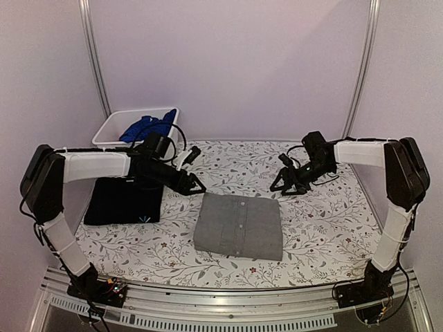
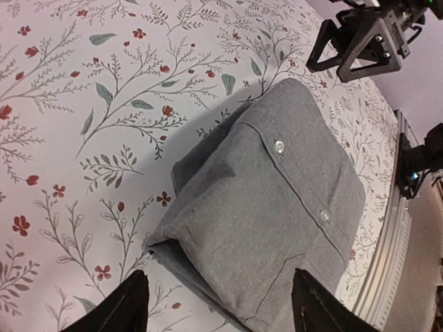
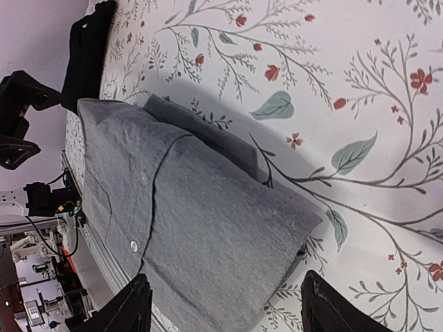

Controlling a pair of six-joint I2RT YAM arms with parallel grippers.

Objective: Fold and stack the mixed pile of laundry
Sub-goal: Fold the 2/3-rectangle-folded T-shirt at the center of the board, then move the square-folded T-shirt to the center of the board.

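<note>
The grey shirt lies folded into a neat rectangle in the middle of the flowered tablecloth, its button strip facing up. A folded edge is towards the far side.

The left gripper hangs just past the shirt's far left corner, with no cloth in it. In the left wrist view its two fingers stand wide apart. The shirt's corner lies below them, in line with the gap and clear of both.

The right gripper hangs off the far right corner. Its fingers are also spread wide and empty. In the right wrist view the shirt's folded edge lies under the gap, touching neither finger.

The black T-shirt lies folded flat at the left edge of the table, beside the grey shirt and apart from it. The blue garment sits crumpled in the white bin at the far left.
</note>
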